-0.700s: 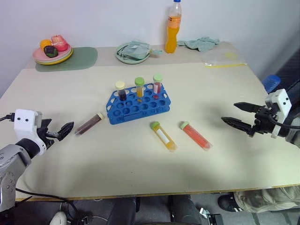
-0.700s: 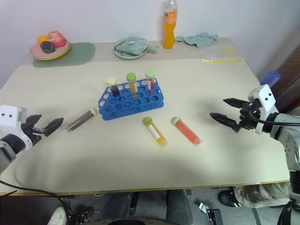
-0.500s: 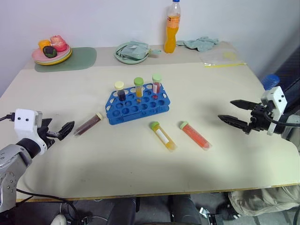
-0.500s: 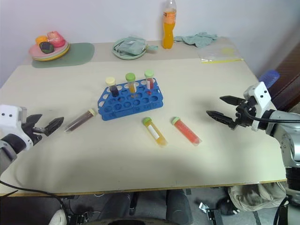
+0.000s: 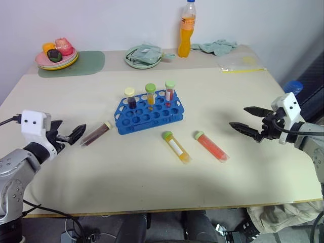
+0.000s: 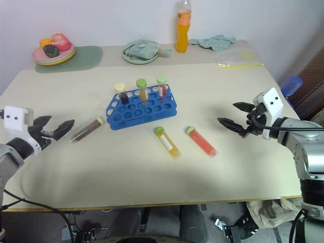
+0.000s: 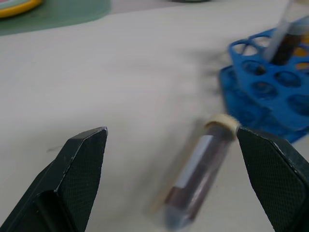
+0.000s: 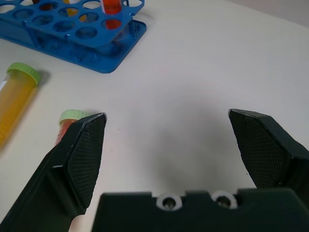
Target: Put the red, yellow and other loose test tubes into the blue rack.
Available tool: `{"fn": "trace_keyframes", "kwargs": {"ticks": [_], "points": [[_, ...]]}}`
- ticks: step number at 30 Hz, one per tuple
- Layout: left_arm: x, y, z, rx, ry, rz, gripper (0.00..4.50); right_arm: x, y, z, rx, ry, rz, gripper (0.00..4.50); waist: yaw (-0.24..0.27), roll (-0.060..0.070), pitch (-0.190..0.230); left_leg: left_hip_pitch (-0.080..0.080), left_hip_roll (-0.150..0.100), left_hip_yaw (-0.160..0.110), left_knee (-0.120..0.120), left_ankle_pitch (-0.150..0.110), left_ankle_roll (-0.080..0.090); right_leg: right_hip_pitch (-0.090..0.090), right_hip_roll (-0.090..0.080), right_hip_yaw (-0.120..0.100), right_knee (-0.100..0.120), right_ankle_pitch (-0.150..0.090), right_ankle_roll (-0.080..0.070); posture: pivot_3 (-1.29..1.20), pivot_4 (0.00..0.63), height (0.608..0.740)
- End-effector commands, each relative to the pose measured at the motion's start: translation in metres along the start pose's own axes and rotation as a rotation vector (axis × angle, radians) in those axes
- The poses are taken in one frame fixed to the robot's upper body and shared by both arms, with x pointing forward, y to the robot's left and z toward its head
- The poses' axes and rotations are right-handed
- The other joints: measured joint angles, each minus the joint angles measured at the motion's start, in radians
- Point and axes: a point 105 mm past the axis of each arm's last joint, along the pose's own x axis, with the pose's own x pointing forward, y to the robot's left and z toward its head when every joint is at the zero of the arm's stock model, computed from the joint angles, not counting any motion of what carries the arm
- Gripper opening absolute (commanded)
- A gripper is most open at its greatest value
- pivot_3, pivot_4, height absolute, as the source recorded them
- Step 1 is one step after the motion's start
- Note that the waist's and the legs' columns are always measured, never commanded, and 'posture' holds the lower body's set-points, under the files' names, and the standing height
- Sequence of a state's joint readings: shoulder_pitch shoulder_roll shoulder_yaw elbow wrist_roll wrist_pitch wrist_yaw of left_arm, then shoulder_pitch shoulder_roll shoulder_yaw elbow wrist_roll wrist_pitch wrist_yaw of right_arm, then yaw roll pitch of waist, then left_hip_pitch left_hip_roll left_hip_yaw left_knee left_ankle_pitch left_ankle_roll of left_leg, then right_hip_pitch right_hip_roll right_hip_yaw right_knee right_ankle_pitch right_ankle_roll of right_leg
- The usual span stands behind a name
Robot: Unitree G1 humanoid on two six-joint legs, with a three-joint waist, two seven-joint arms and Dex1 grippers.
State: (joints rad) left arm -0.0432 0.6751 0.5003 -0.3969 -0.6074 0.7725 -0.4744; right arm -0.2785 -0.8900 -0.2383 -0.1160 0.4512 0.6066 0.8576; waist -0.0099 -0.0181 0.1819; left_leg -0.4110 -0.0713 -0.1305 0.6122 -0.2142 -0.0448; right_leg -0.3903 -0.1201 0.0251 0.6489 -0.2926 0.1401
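While all three loose tubes lie flat on the tabletop [image 5: 152, 177], both end effectors hover wide open and empty.
Left end effector [image 5: 71, 136] points at the maroon tube [image 5: 96, 133] just left of the blue rack [image 5: 148, 113]; right end effector [image 5: 249, 121] faces the red tube [image 5: 211, 146], the yellow tube [image 5: 176, 147] lying beside it near the rack's front. Round tubes may roll away if one finger nudges first, and a tilted grip could jam against the holes or knock the three tubes [image 5: 150, 94] already standing upright.
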Motion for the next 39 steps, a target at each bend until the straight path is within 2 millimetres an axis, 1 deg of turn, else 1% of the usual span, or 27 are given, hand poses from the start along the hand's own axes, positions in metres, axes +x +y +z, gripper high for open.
{"fn": "trace_keyframes", "kwargs": {"ticks": [1, 4, 5, 8, 10, 12, 14, 16, 18, 20, 25, 28, 29, 30, 31, 32, 34, 36, 38, 39], "points": [[0.006, -0.028, 0.013, 0.028, -0.059, -0.143, 4.38, -0.002, 0.008, 0.014, -0.072, 0.032, -0.001, 4.5, -0.001, 0.0, 0.0, 0.0, 0.0, 0.0, 0.0, 0.0, 0.0, 0.0, 0.0, 0.0, 0.0, 0.0, 0.0, 0.0, 0.15, 0.74], [0.01, -0.053, 0.015, 0.029, -0.065, -0.28, 4.38, 0.003, 0.02, 0.015, -0.05, 0.111, 0.028, 4.5, -0.002, 0.0, 0.0, 0.0, 0.0, 0.0, 0.0, 0.0, 0.0, 0.0, 0.0, 0.0, 0.0, 0.0, 0.0, 0.0, 0.15, 0.74], [0.01, -0.063, 0.012, 0.039, -0.052, -0.334, 4.38, 0.006, 0.025, 0.015, -0.023, 0.137, 0.045, 4.5, -0.004, 0.0, 0.0, 0.0, 0.0, 0.0, 0.0, 0.0, 0.0, -0.001, 0.0, 0.0, 0.0, 0.0, 0.0, 0.0, 0.15, 0.74], [0.005, -0.093, -0.002, 0.087, 0.014, -0.506, 4.38, 0.02, 0.039, 0.006, 0.11, 0.296, 0.049, 4.5, -0.01, 0.0, 0.0, -0.001, 0.0, 0.0, 0.0, 0.0, 0.0, -0.001, 0.0, 0.0, 0.0, 0.0, 0.0, 0.0, 0.15, 0.74], [0.0, -0.11, -0.013, 0.131, 0.054, -0.605, 4.38, 0.026, 0.056, 0.005, 0.103, 0.378, 0.088, 4.5, -0.005, 0.001, 0.001, -0.001, 0.0, 0.0, -0.001, 0.0, 0.0, -0.002, 0.0, 0.0, 0.0, 0.0, -0.001, 0.0, 0.15, 0.74], [-0.003, -0.122, -0.018, 0.149, 0.07, -0.669, 4.38, 0.029, 0.064, 0.007, 0.104, 0.419, 0.112, 4.5, -0.001, 0.001, 0.001, -0.002, 0.001, 0.0, -0.001, 0.0, 0.0, -0.003, 0.0, 0.0, -0.001, 0.0, -0.001, 0.0, 0.15, 0.74], [-0.005, -0.135, -0.022, 0.149, 0.074, -0.734, 4.38, 0.037, 0.064, 0.01, 0.142, 0.46, 0.098, 4.5, -0.001, 0.001, 0.001, -0.005, 0.001, -0.001, 0.0, 0.0, 0.001, -0.005, 0.0, 0.0, -0.001, 0.0, -0.001, 0.0, 0.15, 0.74], [-0.009, -0.151, -0.03, 0.158, 0.097, -0.814, 4.38, 0.043, 0.066, 0.01, 0.193, 0.524, 0.11, 4.5, 0.0, 0.001, 0.001, -0.008, 0.0, -0.001, 0.001, 0.0, 0.001, -0.006, -0.001, 0.0, -0.001, 0.0, -0.002, 0.0, 0.15, 0.74], [-0.016, -0.165, -0.038, 0.179, 0.118, -0.888, 4.38, 0.046, 0.07, 0.007, 0.2, 0.568, 0.134, 4.5, 0.0, 0.001, 0.001, -0.008, 0.0, -0.001, 0.001, 0.0, 0.001, -0.006, -0.001, 0.0, -0.001, 0.0, -0.002, 0.0, 0.15, 0.74], [-0.019, -0.171, -0.042, 0.186, 0.116, -0.914, 4.38, 0.048, 0.073, 0.004, 0.207, 0.596, 0.155, 4.5, -0.001, 0.001, 0.001, -0.009, 0.0, -0.001, 0.001, 0.0, 0.001, -0.007, -0.001, -0.002, -0.001, 0.0, -0.001, 0.0, 0.15, 0.74], [-0.023, -0.185, -0.042, 0.177, 0.082, -0.951, 4.38, 0.054, 0.072, -0.003, 0.22, 0.653, 0.153, 4.5, -0.004, 0.001, 0.001, -0.01, 0.0, 0.0, 0.001, 0.0, 0.001, -0.009, -0.001, -0.001, -0.001, 0.0, -0.001, 0.0, 0.15, 0.74], [-0.025, -0.189, -0.044, 0.17, 0.083, -0.961, 4.5, 0.055, 0.073, -0.006, 0.207, 0.674, 0.149, 3.73, -0.004, 0.001, 0.001, -0.01, 0.0, 0.0, 0.001, 0.0, 0.001, -0.009, 0.0, -0.001, -0.001, 0.0, -0.001, 0.0, 0.15, 0.74], [-0.026, -0.189, -0.045, 0.169, 0.084, -0.959, 4.5, 0.054, 0.073, -0.006, 0.209, 0.675, 0.155, 3.26, -0.004, 0.002, 0.001, -0.01, 0.0, 0.0, 0.001, 0.0, 0.001, -0.009, 0.0, -0.001, 0.0, 0.0, -0.001, 0.0, 0.15, 0.74], [-0.026, -0.188, -0.045, 0.167, 0.085, -0.955, 4.5, 0.054, 0.074, -0.004, 0.208, 0.672, 0.16, 2.68, -0.004, 0.002, 0.001, -0.01, 0.0, 0.0, 0.001, 0.0, 0.001, -0.009, 0.0, -0.001, 0.0, 0.0, -0.001, 0.0, 0.15, 0.74], [-0.026, -0.188, -0.045, 0.165, 0.086, -0.952, 4.5, 0.054, 0.074, -0.003, 0.209, 0.669, 0.164, 2.27, -0.004, 0.002, 0.001, -0.01, 0.0, 0.0, 0.001, 0.0, 0.001, -0.009, 0.0, -0.001, 0.0, 0.0, -0.001, 0.0, 0.15, 0.74], [-0.026, -0.187, -0.045, 0.163, 0.087, -0.949, 4.5, 0.054, 0.073, -0.001, 0.209, 0.664, 0.167, 1.67, -0.004, 0.002, 0.001, -0.01, 0.0, 0.0, 0.001, 0.0, 0.001, -0.009, 0.0, -0.001, 0.0, 0.0, -0.001, 0.0, 0.15, 0.74], [-0.026, -0.186, -0.046, 0.163, 0.089, -0.945, 4.5, 0.053, 0.073, 0.005, 0.208, 0.647, 0.173, 0.76, -0.004, 0.002, 0.001, -0.01, -0.001, 0.0, 0.001, 0.0, 0.001, -0.009, 0.0, -0.001, 0.0, 0.0, -0.001, 0.0, 0.15, 0.74], [-0.025, -0.185, -0.047, 0.165, 0.092, -0.942, 4.5, 0.053, 0.072, 0.009, 0.207, 0.631, 0.178, 0.76, -0.004, 0.002, 0.001, -0.01, -0.001, 0.0, 0.001, 0.0, 0.001, -0.009, 0.0, -0.001, 0.0, 0.0, -0.001, 0.0, 0.15, 0.74], [-0.023, -0.183, -0.047, 0.171, 0.092, -0.932, 4.5, 0.054, 0.071, 0.019, 0.188, 0.568, 0.178, 0.76, -0.003, 0.002, 0.001, -0.01, -0.001, 0.0, 0.001, 0.0, 0.001, -0.009, 0.0, -0.001, 0.0, 0.0, -0.001, 0.0, 0.15, 0.74], [-0.02, -0.18, -0.046, 0.168, 0.086, -0.914, 4.5, 0.056, 0.07, 0.031, 0.136, 0.463, 0.181, 0.76, -0.003, 0.002, 0.001, -0.01, -0.001, 0.0, 0.001, 0.0, 0.001, -0.009, 0.0, -0.001, 0.0, 0.0, -0.001, 0.0, 0.15, 0.74]]}}
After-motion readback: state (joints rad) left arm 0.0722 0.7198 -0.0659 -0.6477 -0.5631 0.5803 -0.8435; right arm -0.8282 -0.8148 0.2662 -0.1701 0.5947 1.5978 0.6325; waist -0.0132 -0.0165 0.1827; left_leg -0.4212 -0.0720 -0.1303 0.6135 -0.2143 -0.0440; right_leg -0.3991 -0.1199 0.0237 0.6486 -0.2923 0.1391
